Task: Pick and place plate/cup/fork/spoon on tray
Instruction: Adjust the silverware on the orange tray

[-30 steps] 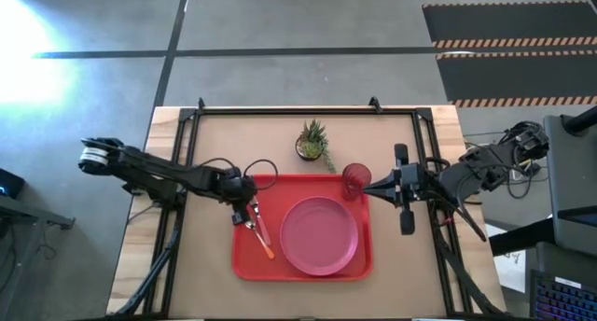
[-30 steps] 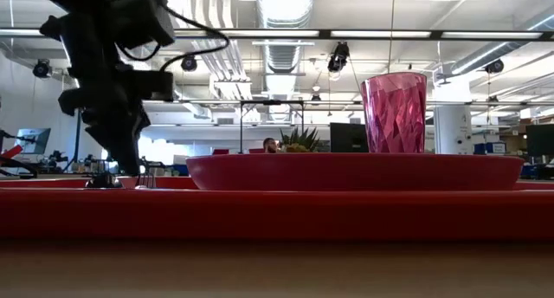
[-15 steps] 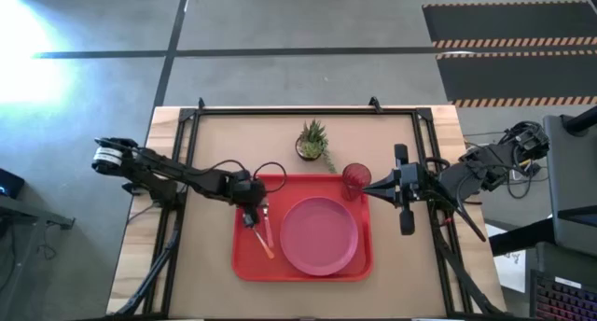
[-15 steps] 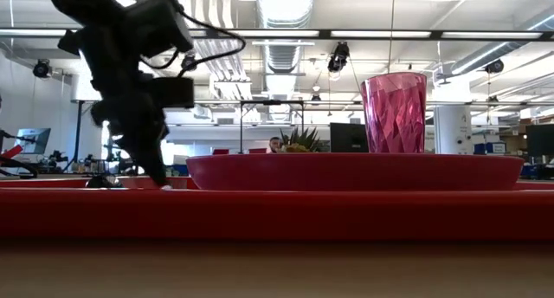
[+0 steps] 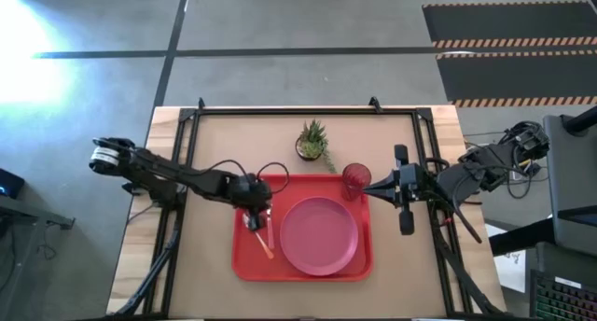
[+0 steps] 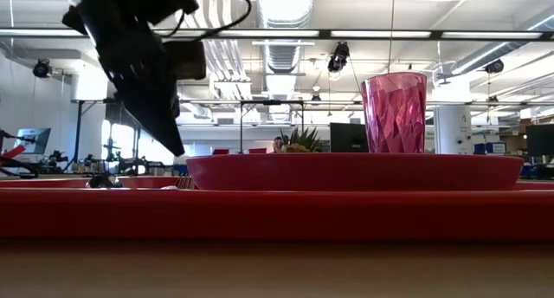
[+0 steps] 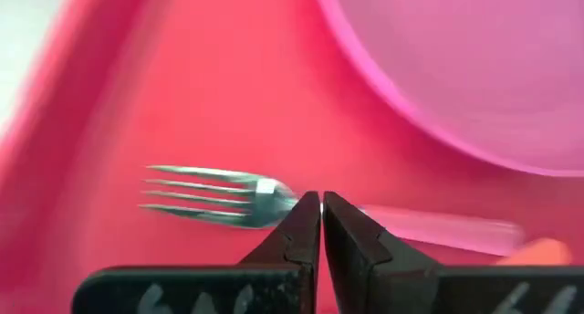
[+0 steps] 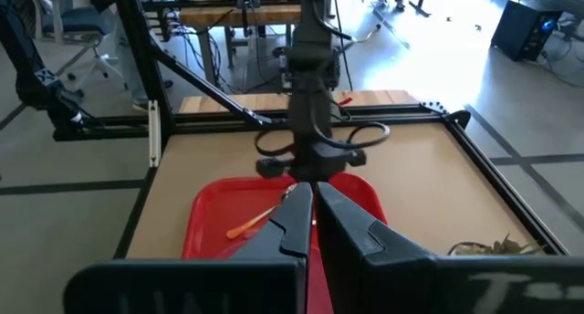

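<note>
Since fork and spoon are already lying on the tray, I'm hovering the left gripper empty, fingers closed, right gripper also closed beside the cup.

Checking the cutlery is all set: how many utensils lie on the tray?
2: the fork and the orange-handled spoon, side by side on the tray, left of the plate.

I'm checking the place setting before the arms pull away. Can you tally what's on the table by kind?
Tray: 1
Plate: 1
Cup: 1
Fork: 1
Spoon: 1
Potted plant: 1
Total: 6
</note>
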